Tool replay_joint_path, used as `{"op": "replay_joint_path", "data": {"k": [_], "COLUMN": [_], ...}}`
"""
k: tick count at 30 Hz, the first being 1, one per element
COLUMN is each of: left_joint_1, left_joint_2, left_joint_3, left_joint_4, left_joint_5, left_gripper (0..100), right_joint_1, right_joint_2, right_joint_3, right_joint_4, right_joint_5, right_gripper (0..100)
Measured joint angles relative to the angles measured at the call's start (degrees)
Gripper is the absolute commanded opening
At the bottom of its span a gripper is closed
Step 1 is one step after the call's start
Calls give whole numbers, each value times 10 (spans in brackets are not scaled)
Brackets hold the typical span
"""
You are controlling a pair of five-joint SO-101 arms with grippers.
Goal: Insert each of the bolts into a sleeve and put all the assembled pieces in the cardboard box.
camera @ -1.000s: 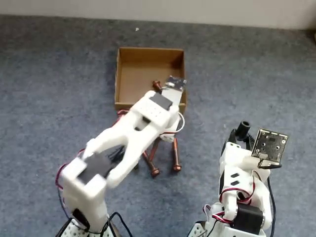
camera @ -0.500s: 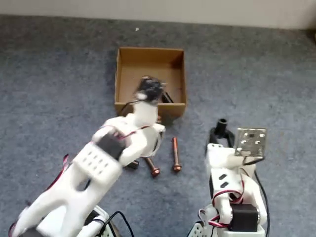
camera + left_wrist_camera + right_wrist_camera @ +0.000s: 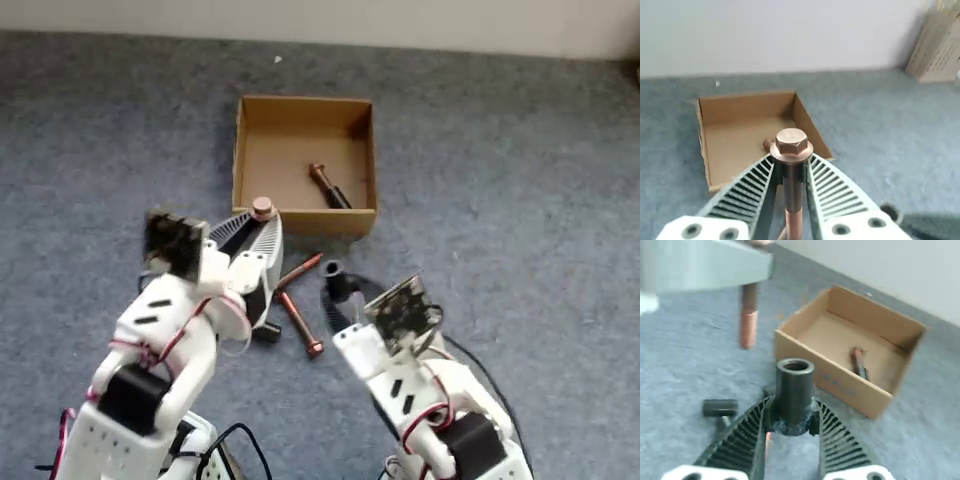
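My left gripper (image 3: pixel 258 222) is shut on a copper bolt (image 3: pixel 262 209), held upright just in front of the cardboard box (image 3: pixel 240 165). In the left wrist view the bolt (image 3: pixel 791 146) stands head-up between the fingers (image 3: pixel 827 182). My right gripper (image 3: pixel 338 290) is shut on a black sleeve (image 3: pixel 333 271), held upright with its open end up (image 3: pixel 795 385), to the right of the bolt's threaded tip (image 3: pixel 746 330). Inside the box (image 3: pixel 890 347) lies one bolt in a sleeve (image 3: pixel 329 187).
Two loose bolts (image 3: pixel 299 269) (image 3: pixel 300 322) lie on the grey carpet between the arms. A spare black sleeve (image 3: pixel 265 333) (image 3: pixel 720 407) rests on its side near the left arm. Open carpet stretches left and right of the box.
The left arm has drawn back from over the box and now holds a bolt in front of it. The right arm has swung left with its sleeve.
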Motion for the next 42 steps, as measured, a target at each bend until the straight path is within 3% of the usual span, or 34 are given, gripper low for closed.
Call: {"op": "replay_joint_path", "data": {"k": [6,11,15,24,42], "left_joint_1": [-25,-40,-11,84,80], "left_joint_2": [-73,-77,-86,-87,-87], "left_joint_3": [-1,-29,-33,-11,13], "left_joint_4": [-4,-4,-4,-4,-4], "left_joint_5": [0,0,0,0,0], "left_gripper": [5,5,5,5,5], "right_joint_1": [-71,-84,-86,-86,-47], "right_joint_2": [3,3,3,3,3], "right_joint_3": [84,135,164,178,178], "right_joint_4": [-123,-226,-280,-291,-291], "right_joint_5": [3,3,3,3,3], "right_gripper": [5,5,5,5,5]}}
